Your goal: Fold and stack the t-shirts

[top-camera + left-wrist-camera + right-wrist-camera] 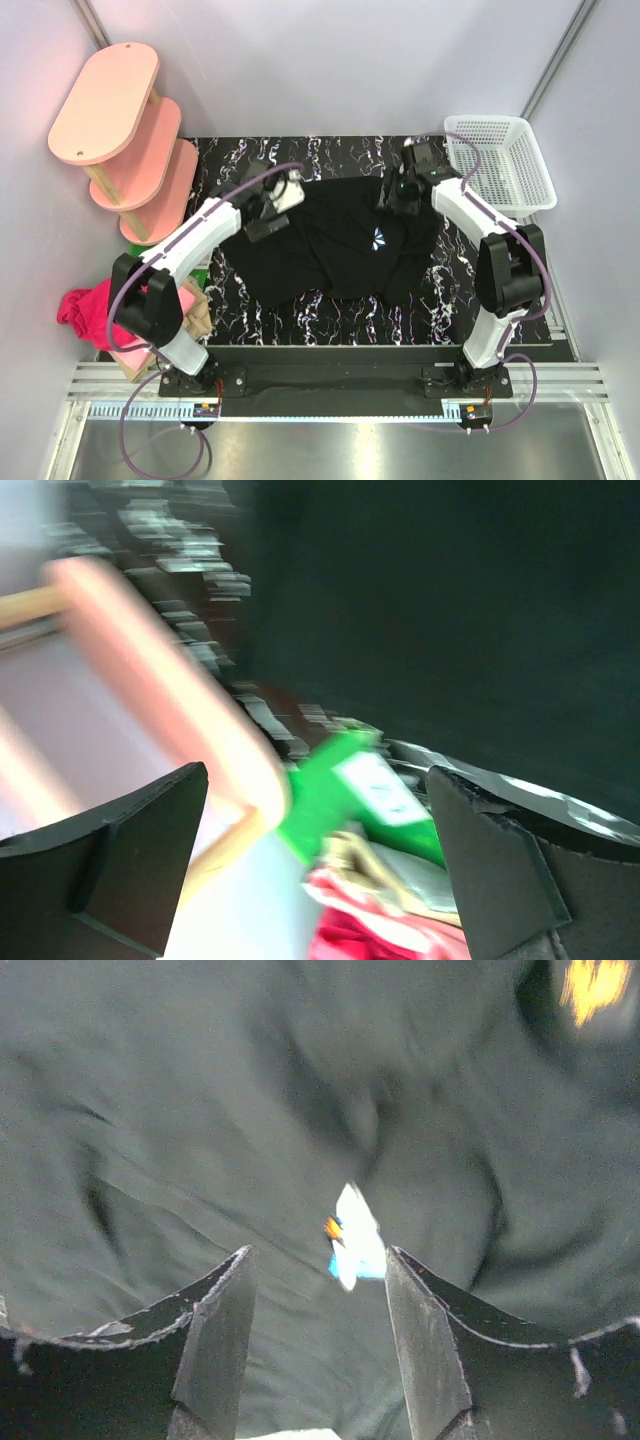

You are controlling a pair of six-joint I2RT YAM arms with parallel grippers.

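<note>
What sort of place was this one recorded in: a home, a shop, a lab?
Most likely a staged lab test cell, not a home: plain white walls box in a marble-patterned table, the arms are bolted to a metal rail, and props like a pink shelf and white basket flank it.

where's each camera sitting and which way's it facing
Top external: above, behind the arms, facing down on the table; both arms show.
Left wrist: on the left arm, facing pink shelf and green packet past the open left gripper.
Right wrist: on the right arm, facing down on the black t-shirt, right gripper open.
Shared by top and right wrist: the black t-shirt.
</note>
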